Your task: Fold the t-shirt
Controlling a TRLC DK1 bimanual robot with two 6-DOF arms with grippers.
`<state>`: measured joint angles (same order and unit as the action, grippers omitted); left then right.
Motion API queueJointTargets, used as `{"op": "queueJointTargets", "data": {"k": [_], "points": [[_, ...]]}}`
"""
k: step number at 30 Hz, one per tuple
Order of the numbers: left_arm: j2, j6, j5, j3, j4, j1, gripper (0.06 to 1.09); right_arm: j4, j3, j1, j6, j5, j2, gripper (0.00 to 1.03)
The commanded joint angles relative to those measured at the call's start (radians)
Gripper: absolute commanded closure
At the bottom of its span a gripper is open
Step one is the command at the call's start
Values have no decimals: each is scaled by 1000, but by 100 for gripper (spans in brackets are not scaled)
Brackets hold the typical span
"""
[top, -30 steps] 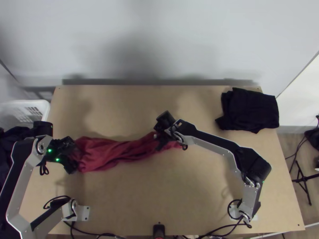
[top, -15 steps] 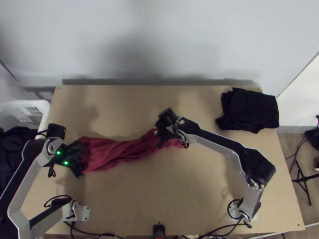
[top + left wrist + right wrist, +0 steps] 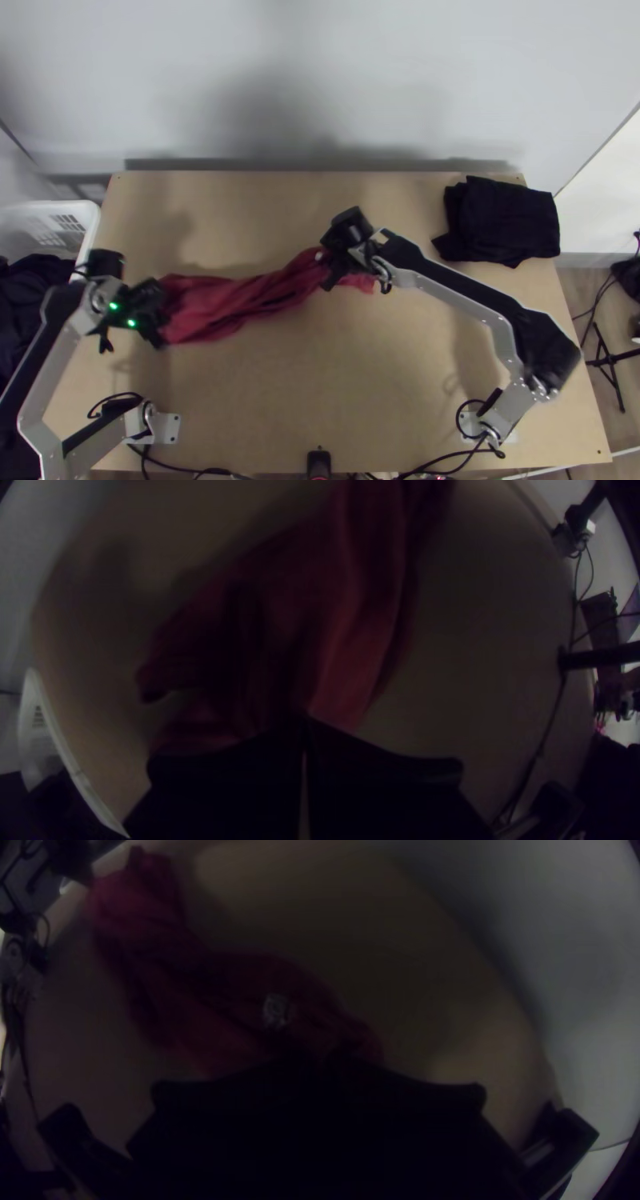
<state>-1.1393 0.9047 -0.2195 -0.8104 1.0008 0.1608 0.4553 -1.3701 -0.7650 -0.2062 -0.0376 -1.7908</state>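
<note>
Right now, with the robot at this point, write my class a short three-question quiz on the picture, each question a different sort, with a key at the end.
1. Multiple choice. How does the red t-shirt lie?
A. Spread out flat
B. Bunched into a long strip, held by the left gripper and the right gripper
C. Folded into a neat square

2. True or false. The black cloth lies near the far right corner of the table.

3. Fill in the blank. The basket by the table's left edge is ____ in colour.

Key: 1. B; 2. true; 3. white
</note>
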Motion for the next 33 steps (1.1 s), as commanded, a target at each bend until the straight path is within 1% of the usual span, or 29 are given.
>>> {"op": "queueJointTargets", "data": {"k": [1, 4, 7, 11, 14, 20, 25, 26, 28, 31, 33], "points": [[-30, -9, -78, -222, 64, 157, 104, 54, -26, 21, 1, 5, 111, 95], [-50, -20, -118, -349, 116, 213, 104, 77, -35, 35, 1, 8, 163, 95], [-74, -61, -181, -475, 165, 267, 104, 125, -58, 62, 1, 21, 205, 95], [-114, -125, -256, -612, 219, 332, 104, 200, -64, 115, -6, 77, 242, 95], [-139, -164, -270, -656, 219, 364, 104, 269, -63, 148, -9, 153, 268, 95], [-180, -213, -300, -742, 240, 393, 104, 319, -53, 150, -9, 159, 364, 95], [-166, -242, -305, -756, 272, 312, 104, 345, 14, 121, -10, 176, 378, 95], [-163, -253, -305, -759, 272, 292, 104, 345, 23, 110, -10, 176, 380, 94], [-158, -277, -305, -774, 274, 258, 104, 345, 26, 98, -1, 176, 378, 88], [-152, -309, -305, -797, 291, 192, 104, 336, 25, 101, 8, 176, 367, 88], [-140, -325, -305, -808, 295, 149, 104, 336, 26, 109, 10, 176, 352, 76]]}}
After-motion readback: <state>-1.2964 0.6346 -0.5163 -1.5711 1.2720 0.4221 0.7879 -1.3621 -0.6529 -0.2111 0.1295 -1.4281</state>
